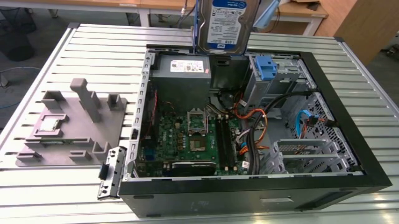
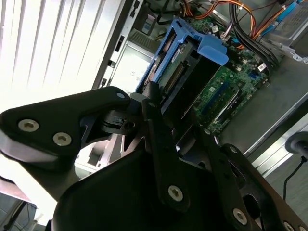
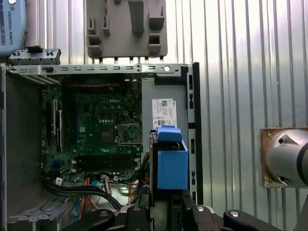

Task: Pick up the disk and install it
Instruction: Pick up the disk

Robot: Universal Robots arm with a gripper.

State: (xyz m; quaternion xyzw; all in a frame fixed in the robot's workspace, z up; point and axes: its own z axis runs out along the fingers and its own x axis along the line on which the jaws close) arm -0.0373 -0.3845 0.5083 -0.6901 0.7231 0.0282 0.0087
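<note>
The disk [image 1: 224, 23] hangs upright, clear of the open computer case [image 1: 249, 198]. In the exterior view it sits at the top of the picture with its white-and-blue label facing the camera, above the far end of the case. The gripper [image 2: 173, 107] is clamped on it, with 2 black fingers [image 2: 161, 144] pressed against the blue frame, 1 on each side.

Below the disk lie a grey power supply box [image 1: 181, 70] with a white sticker and, toward the exterior view's right, a blue latch [image 1: 265, 69] in the metal drive bay. Orange and black cables [image 1: 252, 116] loop between that bay and the green circuit board [image 1: 193, 135] on the case floor. A grey holder with pegs [image 1: 74, 121] rests on the slatted table [image 1: 106, 46], just beside the case on the exterior view's left.

The second wrist view shows the disk's connector edge pointing toward the circuit board. The first wrist view looks straight down, with the blue frame over the power supply box near the case wall. It also shows a round silver mount [image 3: 286, 159] on a wooden plate, well apart from the case.
</note>
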